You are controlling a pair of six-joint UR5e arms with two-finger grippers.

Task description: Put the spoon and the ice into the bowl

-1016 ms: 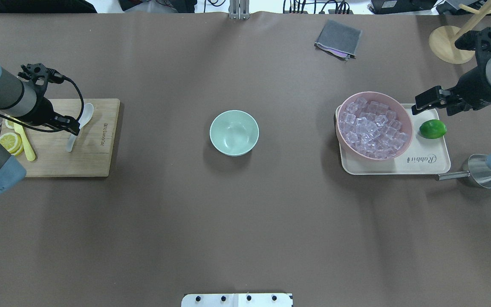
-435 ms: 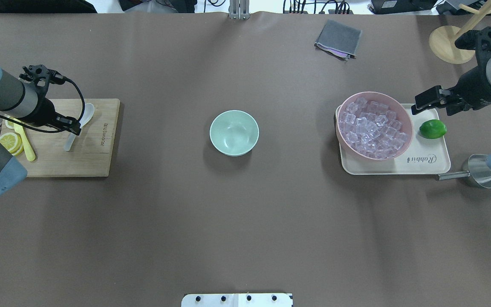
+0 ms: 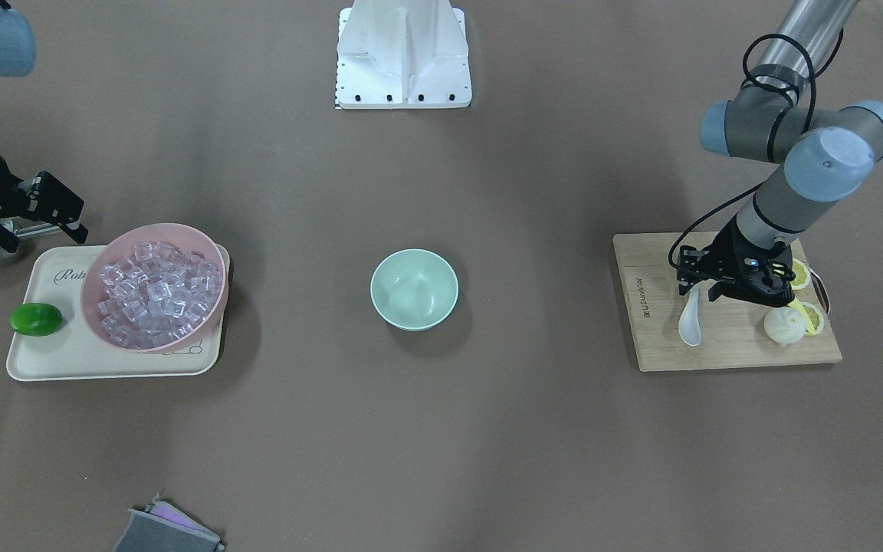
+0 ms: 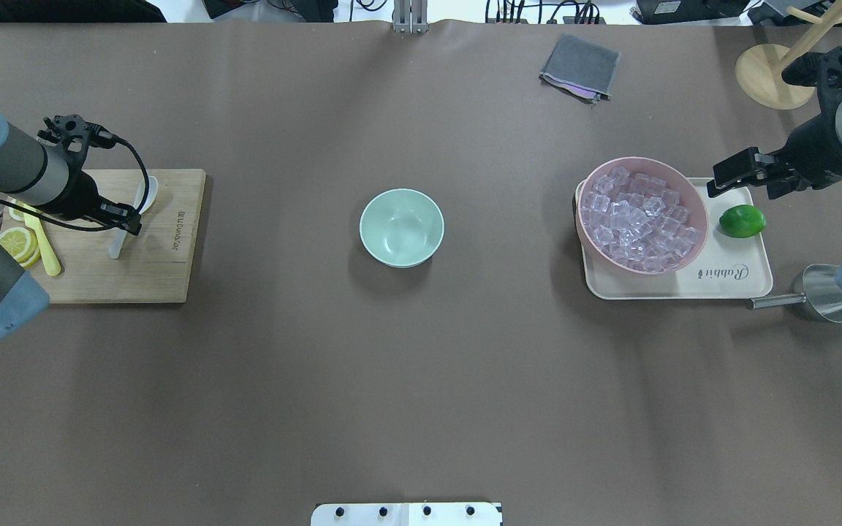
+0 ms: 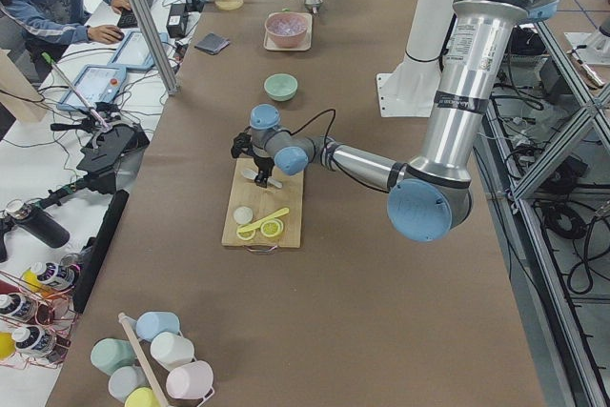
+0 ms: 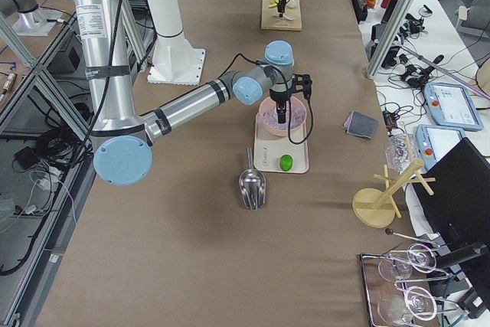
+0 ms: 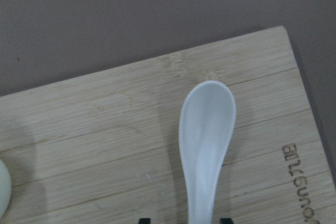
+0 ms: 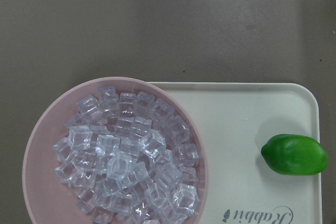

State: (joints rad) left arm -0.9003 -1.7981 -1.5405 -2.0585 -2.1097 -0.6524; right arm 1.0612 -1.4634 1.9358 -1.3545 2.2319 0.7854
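Left gripper (image 4: 127, 221) is set over the spoon (image 7: 206, 129) handle, jaws spread either side, nothing clamped. Spoon is laid flat on the cutting board (image 4: 165, 270). Right gripper (image 3: 31, 224) is held spread and empty beside the pink bowl (image 8: 39, 145), where ice (image 8: 126, 166) is heaped. Green bowl (image 4: 401, 227) is seen empty at mid-table. Nothing is judged delivered yet.

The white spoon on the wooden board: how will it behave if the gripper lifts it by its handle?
The spoon looks solid and opaque, so it is probably stiff. Its smooth, glossy handle may slip or twist in a pinch grip. The wider scoop end lies beyond the left gripper, so it may droop when lifted.
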